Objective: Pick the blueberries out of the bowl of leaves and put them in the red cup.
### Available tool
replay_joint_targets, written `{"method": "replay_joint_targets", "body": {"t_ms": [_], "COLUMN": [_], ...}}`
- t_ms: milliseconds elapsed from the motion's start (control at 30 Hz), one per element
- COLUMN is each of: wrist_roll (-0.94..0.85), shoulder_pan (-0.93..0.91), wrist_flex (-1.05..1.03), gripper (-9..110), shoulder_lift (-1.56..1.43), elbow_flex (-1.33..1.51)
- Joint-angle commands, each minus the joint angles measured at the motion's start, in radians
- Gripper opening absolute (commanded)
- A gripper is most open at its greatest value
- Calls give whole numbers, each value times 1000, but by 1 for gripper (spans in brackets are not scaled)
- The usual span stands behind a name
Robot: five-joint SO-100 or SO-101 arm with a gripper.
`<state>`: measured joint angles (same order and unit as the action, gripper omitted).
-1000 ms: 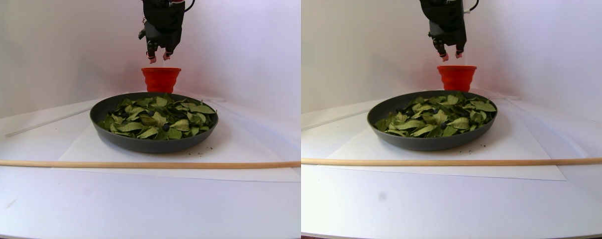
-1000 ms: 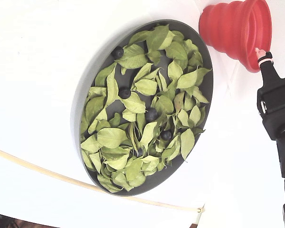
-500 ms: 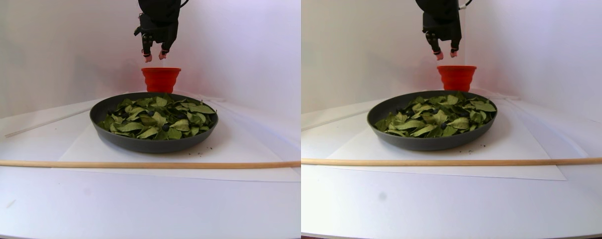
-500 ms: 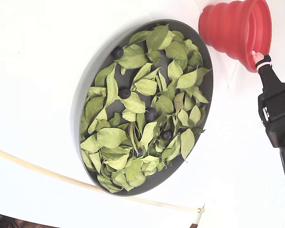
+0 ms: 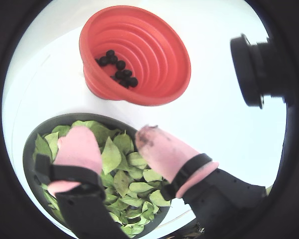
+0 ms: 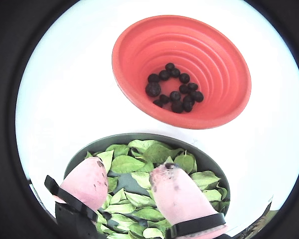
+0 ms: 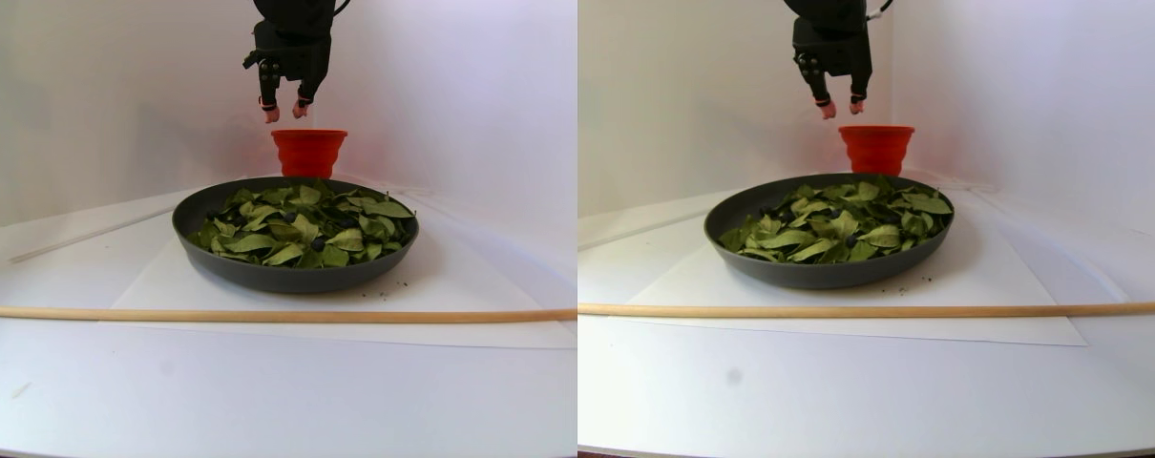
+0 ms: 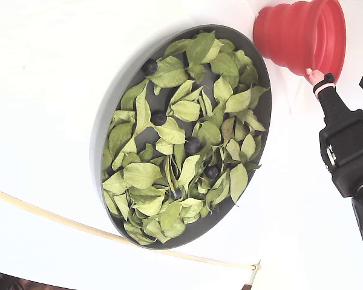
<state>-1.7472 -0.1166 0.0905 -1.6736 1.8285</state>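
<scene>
Red and ribbed, the red cup (image 6: 182, 77) sat just behind the bowl (image 8: 112, 109) on a white table (image 7: 253, 391). Both wrist views looked at a slant into the cup and showed a cluster of blueberries (image 6: 174, 87) lying at its bottom, which the stereo pair view from the side could not show. My gripper (image 5: 117, 144) hung in the air with its two pink-tipped fingers (image 5: 162, 149) parted and nothing between them; the right fingertip in both wrist views carried dark smudges. In the stereo pair view my gripper hovered just above the cup's rim and slightly left of the cup, touching neither cup nor bowl. The fixed view alone laid out the bowl's contents: light green leaves (image 8: 187, 151) piled across the dark dish, with four berries plainly showing among them, one near the rim at top left, the others nearer the middle. That view also showed a thin wooden rod (image 8: 78, 226) lying on the table beside the bowl; the stereo pair view placed it across the front.
</scene>
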Motion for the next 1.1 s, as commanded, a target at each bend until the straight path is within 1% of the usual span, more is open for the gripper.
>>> {"method": "replay_joint_targets", "body": {"t_ms": [0,667,1067], "wrist_roll": [-12,2,-9], "shoulder_pan": [15,66,106], "wrist_flex": [-6,-118,-132], "gripper": [16,16,15], "shoulder_lift": [-141,-221,-252], "elbow_flex": [2,107,198]}}
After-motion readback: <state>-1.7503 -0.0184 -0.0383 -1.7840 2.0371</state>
